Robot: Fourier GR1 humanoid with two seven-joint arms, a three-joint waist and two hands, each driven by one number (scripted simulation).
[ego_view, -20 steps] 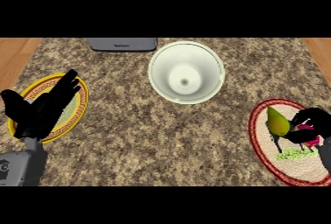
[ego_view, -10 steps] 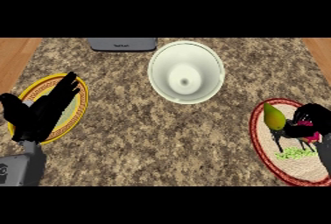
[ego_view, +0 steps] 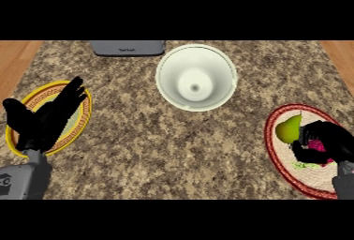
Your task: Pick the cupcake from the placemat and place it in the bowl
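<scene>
The cupcake [ego_view: 317, 146] shows only as a pink patch between the curled fingers of my right hand [ego_view: 325, 145], which is still open around it over the red-rimmed placemat [ego_view: 278, 159] at the right. A green pear [ego_view: 287, 128] lies on the same placemat just left of the hand. The white bowl [ego_view: 195, 76] stands at the top middle, well apart from the right hand. My left hand [ego_view: 47, 122] rests open, fingers up, over the yellow-rimmed plate [ego_view: 83, 117] at the left.
A grey device [ego_view: 128, 47] lies at the counter's far edge, left of the bowl. Wooden strips run along the left and right sides of the granite counter [ego_view: 173, 154]. A green grass pattern is printed on the placemat under the right hand.
My right hand has moved left over the cupcake, which shows less than before. The left hand has drifted slightly. The bowl is unmoved, but the pear has tipped over and shifted slightly left.
</scene>
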